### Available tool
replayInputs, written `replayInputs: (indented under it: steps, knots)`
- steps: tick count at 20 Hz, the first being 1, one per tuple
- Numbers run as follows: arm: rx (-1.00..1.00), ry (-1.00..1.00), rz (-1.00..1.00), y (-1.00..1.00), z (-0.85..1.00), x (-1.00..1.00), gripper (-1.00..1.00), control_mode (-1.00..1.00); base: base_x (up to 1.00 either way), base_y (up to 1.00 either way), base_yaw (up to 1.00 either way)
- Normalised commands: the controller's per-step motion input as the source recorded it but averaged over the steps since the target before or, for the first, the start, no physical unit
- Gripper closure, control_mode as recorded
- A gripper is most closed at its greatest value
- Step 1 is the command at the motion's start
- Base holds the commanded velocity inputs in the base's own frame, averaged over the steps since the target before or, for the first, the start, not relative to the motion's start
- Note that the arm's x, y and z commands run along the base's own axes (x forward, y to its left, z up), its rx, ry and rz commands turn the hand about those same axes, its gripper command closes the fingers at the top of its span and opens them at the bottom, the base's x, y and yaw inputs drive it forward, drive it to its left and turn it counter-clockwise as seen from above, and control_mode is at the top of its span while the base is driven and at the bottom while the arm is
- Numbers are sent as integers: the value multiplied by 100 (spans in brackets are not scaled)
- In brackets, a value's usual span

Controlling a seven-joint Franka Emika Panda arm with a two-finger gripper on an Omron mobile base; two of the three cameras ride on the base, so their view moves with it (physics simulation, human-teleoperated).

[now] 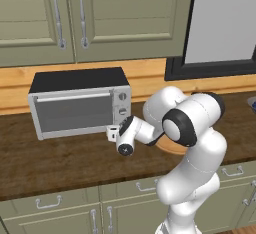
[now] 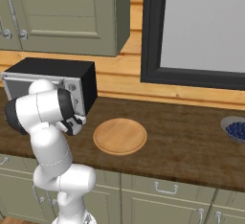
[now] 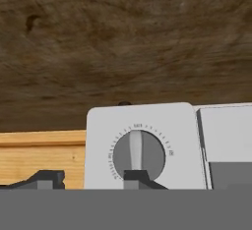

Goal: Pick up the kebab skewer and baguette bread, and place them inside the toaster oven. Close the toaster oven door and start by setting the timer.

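Worktop [image 2: 191, 141]: round wooden plate [image 2: 119, 136] bare.
Toaster oven door [image 1: 75, 112]: closed.
Fingers [image 3: 135, 179]: half-parted at timer knob [image 3: 139, 154]; grip unclear.
Left: setting timer.

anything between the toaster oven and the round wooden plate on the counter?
Only the tool, at the toaster oven knob column. Otherwise bare dark counter up to the wooden plate, per the right base view.

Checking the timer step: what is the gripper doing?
Gripper: at the round grey timer knob of the closed silver-grey toaster oven; open or gripping cannot be told.
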Motion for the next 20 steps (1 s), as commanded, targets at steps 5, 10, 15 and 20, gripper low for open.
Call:
replayInputs:
  steps: [5, 10, 15, 20]
  knots:
    - [0, 0, 0, 18, -22, 55, -100, -100, 0, 0, 0]
    - [0, 0, 0, 19, -14, 62, -100, -100, 0, 0, 0]
    - [0, 0, 0, 19, -8, 78, 100, -100, 0, 0, 0]
    - [0, 0, 0, 16, -12, 82, 100, -100, 0, 0, 0]
